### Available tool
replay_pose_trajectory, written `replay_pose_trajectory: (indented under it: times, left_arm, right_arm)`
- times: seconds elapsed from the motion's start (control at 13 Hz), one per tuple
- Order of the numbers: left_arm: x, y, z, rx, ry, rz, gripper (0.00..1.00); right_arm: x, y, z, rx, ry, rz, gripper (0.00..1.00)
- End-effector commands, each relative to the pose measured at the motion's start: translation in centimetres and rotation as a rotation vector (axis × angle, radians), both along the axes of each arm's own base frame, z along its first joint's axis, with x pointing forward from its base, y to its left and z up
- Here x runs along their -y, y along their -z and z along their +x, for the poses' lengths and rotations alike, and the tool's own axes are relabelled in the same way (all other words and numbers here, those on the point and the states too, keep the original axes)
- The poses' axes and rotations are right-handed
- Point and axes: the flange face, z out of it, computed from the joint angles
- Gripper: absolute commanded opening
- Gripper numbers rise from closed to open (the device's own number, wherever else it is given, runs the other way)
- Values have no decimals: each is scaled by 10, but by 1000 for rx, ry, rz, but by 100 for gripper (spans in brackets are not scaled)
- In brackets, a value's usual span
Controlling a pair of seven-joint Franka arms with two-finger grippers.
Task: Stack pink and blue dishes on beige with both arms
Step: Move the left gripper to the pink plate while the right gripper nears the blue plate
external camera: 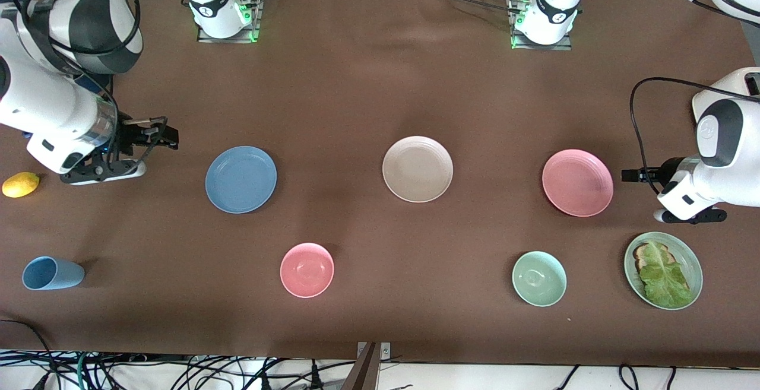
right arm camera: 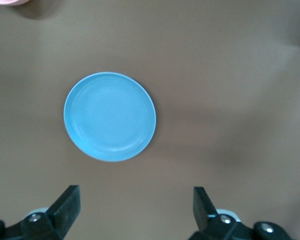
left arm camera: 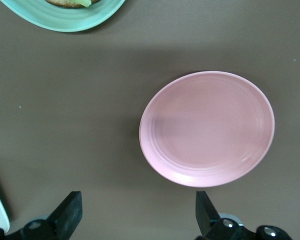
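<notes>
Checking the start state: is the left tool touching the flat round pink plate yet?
Apart. The left wrist view shows bare brown table between the open left tool and the flat round matte pink plate.

2 white jointed arms w/ grey-black bands, black cables, black grippers; green lights at bases.

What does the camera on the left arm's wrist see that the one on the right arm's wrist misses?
Only the left wrist view shows the flat round pink plate, plus the rim of a pale green plate carrying food. Only the right wrist view shows the flat round blue plate, with a sliver of a pink bowl at the picture's edge. Both share the brown table and that arm's own black hand, left hand and right hand, open and holding nothing.
</notes>
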Motion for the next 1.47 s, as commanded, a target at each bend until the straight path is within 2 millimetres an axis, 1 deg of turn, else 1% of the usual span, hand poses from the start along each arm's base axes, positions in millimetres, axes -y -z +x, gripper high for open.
replay_pose_trajectory:
  times: [0.0, 0.15, 0.23, 0.31, 0.46, 0.54, 0.69, 0.77, 0.85, 1.0, 1.08, 1.16, 1.24, 1.39]
  left_arm:
    - [3, 21, -17, 32, 30, 12, 100]
    - [6, 44, -26, 59, 38, 8, 100]
    - [6, 50, -27, 68, 39, 7, 100]
    - [5, 58, -29, 73, 38, 5, 100]
    - [6, 82, -40, 103, 42, -1, 100]
    - [2, 89, -44, 111, 35, -3, 100]
    - [0, 104, -49, 89, 61, -18, 100]
    - [-11, 110, -51, 81, 65, -28, 100]
    - [-14, 115, -52, 73, 79, -36, 100]
    - [-13, 126, -52, 57, 86, -45, 99]
    - [-13, 131, -52, 53, 84, -48, 89]
    - [-13, 132, -53, 51, 83, -49, 77]
    - [-13, 134, -53, 47, 84, -51, 60]
    - [-14, 136, -49, 47, 83, -52, 22]
  right_arm:
    - [1, 41, 5, 1, -8, 19, 100]
    - [2, 69, 1, 4, -9, 17, 100]
    - [2, 85, -4, 9, -9, 18, 100]
    - [2, 98, -9, 13, -10, 19, 100]
    - [3, 122, -16, 18, -2, 19, 100]
    - [4, 137, -21, 33, 1, 21, 100]
    - [4, 174, -30, 65, 1, 27, 100]
    - [6, 193, -32, 74, 1, 30, 100]
    - [9, 212, -33, 82, 4, 31, 100]
    - [10, 246, -31, 98, 8, 36, 100]
    - [11, 253, -32, 97, 6, 36, 100]
    - [16, 254, -32, 94, 8, 33, 100]
    - [18, 254, -32, 96, 9, 30, 100]
    - [18, 260, -30, 102, 11, 31, 100]
